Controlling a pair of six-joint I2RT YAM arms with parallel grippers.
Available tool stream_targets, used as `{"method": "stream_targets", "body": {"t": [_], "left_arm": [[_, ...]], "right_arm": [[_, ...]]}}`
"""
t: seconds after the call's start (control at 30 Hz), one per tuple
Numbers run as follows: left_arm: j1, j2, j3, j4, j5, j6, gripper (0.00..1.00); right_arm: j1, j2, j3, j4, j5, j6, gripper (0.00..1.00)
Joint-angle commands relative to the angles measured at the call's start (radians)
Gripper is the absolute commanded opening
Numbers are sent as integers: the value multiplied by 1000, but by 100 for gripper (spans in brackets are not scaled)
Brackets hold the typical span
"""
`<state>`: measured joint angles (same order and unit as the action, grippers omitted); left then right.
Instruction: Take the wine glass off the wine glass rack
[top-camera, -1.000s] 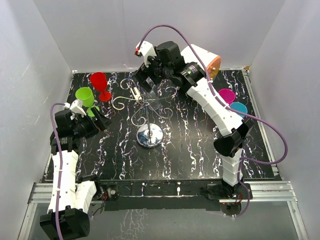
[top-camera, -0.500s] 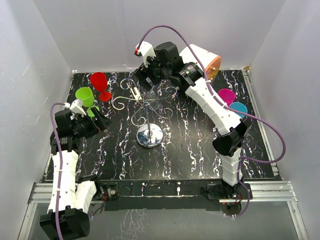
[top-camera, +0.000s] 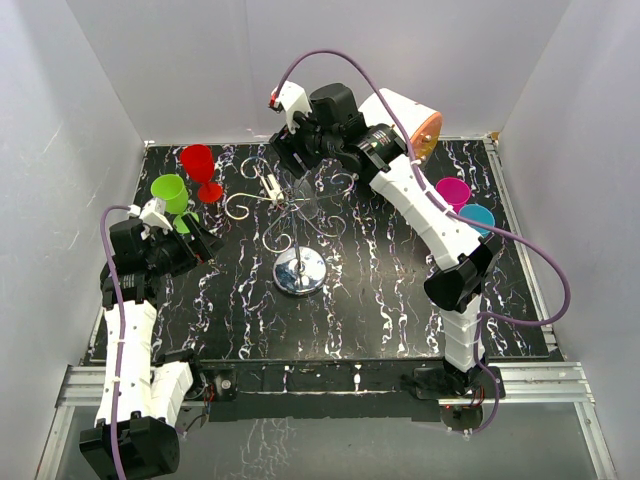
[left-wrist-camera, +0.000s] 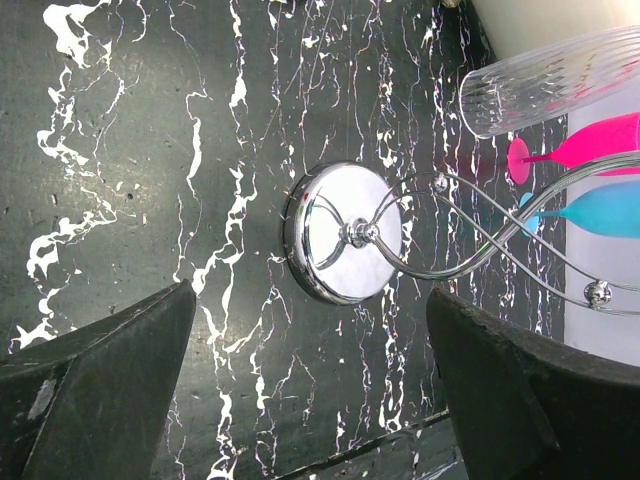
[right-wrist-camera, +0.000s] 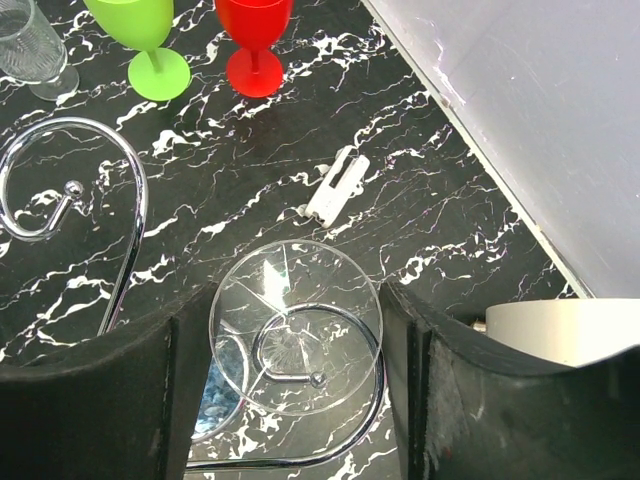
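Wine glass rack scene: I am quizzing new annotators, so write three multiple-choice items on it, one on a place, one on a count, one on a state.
1. Where is the right tool?
A. Over the white drum
B. Either side of the foot of the clear wine glass hanging on the wine glass rack
C. Low at the near table edge

2. How many coloured glasses stand on the table?
A. Two
B. Six
C. Four

3. What state is the left tool in?
A. Wide open, empty
B. Shut on a glass
C. Shut on the rack's post

Answers:
1 B: the right wrist view shows its fingers flanking the clear foot.
2 C: the top view shows the green glass, red glass, pink glass and blue glass.
3 A: its fingers stand far apart with nothing gripped between them.
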<state>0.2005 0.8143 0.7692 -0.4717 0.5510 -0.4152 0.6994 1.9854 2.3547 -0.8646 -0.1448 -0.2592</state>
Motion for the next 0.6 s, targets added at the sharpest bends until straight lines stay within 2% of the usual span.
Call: {"method": "stream_targets", "body": {"t": [0.0,0.57], "left_arm": [[-4,-9,-5,5,26,9,99],[-7,-3,-5,5,24,9,99]], "right_arm": [[-1,-18,50,33,10,9,58],[0,-55,46,62,-12,54,52]]}}
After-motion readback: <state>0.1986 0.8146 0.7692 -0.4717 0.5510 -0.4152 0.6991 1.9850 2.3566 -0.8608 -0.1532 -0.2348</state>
